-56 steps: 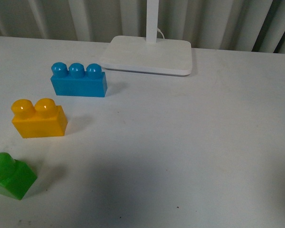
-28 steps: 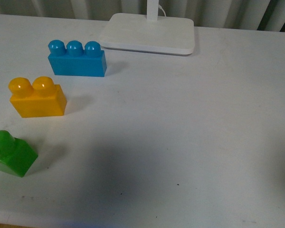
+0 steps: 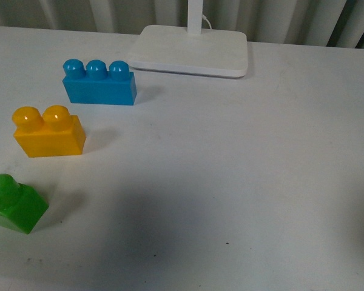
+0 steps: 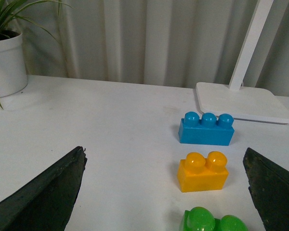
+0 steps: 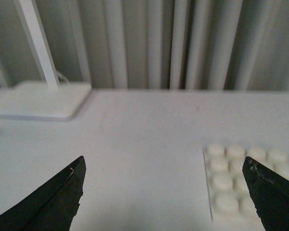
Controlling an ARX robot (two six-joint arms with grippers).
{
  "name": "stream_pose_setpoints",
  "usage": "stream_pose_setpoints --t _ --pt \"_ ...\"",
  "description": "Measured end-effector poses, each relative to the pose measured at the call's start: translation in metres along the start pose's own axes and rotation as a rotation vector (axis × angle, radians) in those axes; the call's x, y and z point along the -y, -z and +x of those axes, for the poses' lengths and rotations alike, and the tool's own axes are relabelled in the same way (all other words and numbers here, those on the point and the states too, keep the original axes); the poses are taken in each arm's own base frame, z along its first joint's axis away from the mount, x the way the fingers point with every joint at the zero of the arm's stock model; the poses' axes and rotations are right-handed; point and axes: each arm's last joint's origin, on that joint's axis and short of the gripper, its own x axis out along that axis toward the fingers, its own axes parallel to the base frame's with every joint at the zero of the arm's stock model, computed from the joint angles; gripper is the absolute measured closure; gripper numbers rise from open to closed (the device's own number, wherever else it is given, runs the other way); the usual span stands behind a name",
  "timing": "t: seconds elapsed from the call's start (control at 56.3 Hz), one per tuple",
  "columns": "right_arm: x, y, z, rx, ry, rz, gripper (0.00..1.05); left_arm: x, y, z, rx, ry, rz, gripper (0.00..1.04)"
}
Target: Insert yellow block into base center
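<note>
The yellow block (image 3: 48, 133) stands upright on the white table at the left, two studs up; the left wrist view shows the yellow block (image 4: 203, 171) too. My left gripper (image 4: 166, 192) is open, well short of that block, nothing between its fingers. The base (image 5: 248, 175), a white studded plate, shows only in the right wrist view, blurred, lying flat on the table. My right gripper (image 5: 166, 192) is open and empty, with the base ahead, near one finger. Neither arm shows in the front view.
A blue three-stud brick (image 3: 99, 83) stands behind the yellow one and a green brick (image 3: 13, 203) in front of it. A white lamp stand (image 3: 191, 50) with a pole sits at the table's back. A potted plant (image 4: 7, 53) stands at the far side in the left wrist view.
The front view has shifted: the bricks and lamp stand sat lower a second ago, higher half a second ago, and now lie between. Nothing was gripped or released.
</note>
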Motion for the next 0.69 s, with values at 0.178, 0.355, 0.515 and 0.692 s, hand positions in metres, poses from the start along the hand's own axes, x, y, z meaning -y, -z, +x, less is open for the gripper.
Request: stream_pose_setpoints --t 0.178,0.355,0.515,0.692 --pt "0.010 -0.007 0.008 -0.181 0.013 0.012 0.09 0.000 0.000 0.000 0.000 0.000 0.000 0.06" --pt "0.033 -0.035 0.035 -0.297 0.050 0.016 0.09 0.000 0.000 0.000 0.000 0.000 0.000 0.06" --pt "0.061 -0.041 0.068 -0.412 0.100 -0.033 0.09 0.000 0.000 0.000 0.000 0.000 0.000 0.06" --pt "0.098 -0.041 0.105 -0.551 0.145 -0.058 0.09 0.000 0.000 0.000 0.000 0.000 0.000 0.06"
